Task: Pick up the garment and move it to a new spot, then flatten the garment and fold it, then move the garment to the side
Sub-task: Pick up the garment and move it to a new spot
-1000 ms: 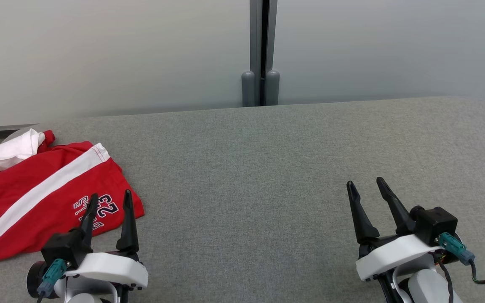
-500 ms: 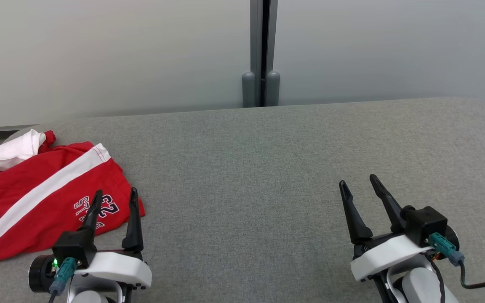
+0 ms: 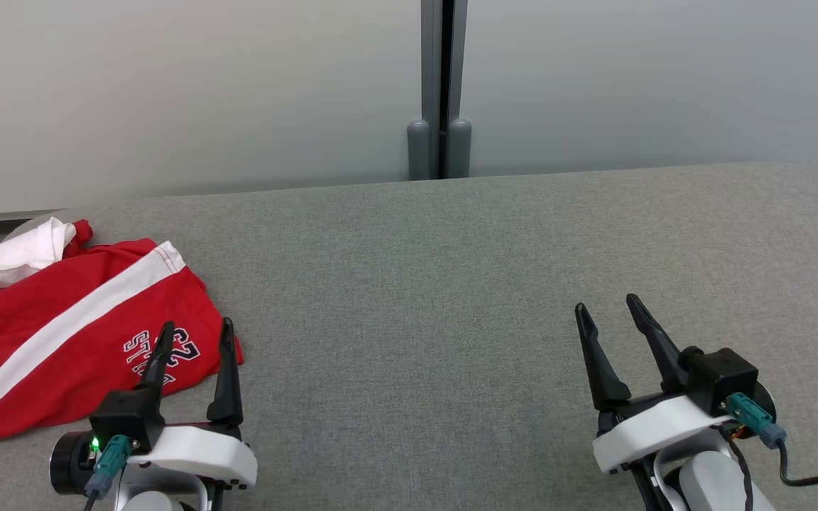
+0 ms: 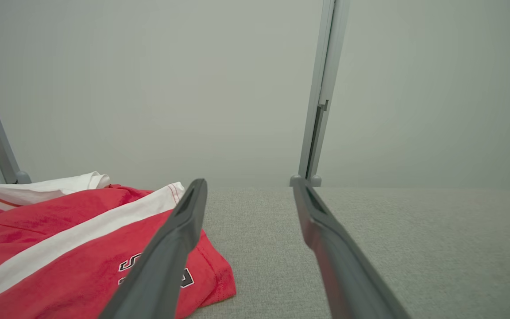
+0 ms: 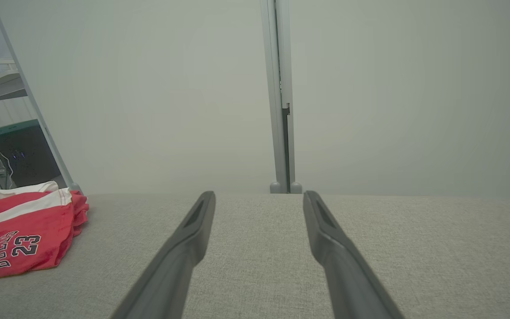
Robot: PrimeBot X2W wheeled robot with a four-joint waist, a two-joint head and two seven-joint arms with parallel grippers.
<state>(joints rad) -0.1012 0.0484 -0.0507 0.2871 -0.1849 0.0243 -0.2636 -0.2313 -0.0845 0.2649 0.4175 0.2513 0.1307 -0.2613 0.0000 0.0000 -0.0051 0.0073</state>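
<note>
Work hasn't begun: crumpled red-and-white fabric garment (image 3: 33, 312) lies untouched on the grey cloth-covered table (image 3: 451, 284), left gripper (image 3: 197, 323) and right gripper (image 3: 606, 303) both wide open, empty.

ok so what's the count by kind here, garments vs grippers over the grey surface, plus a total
garment, red with white stripes: 1
grippers, both open and holding nothing: 2 (left gripper, right gripper)
total: 3
</note>
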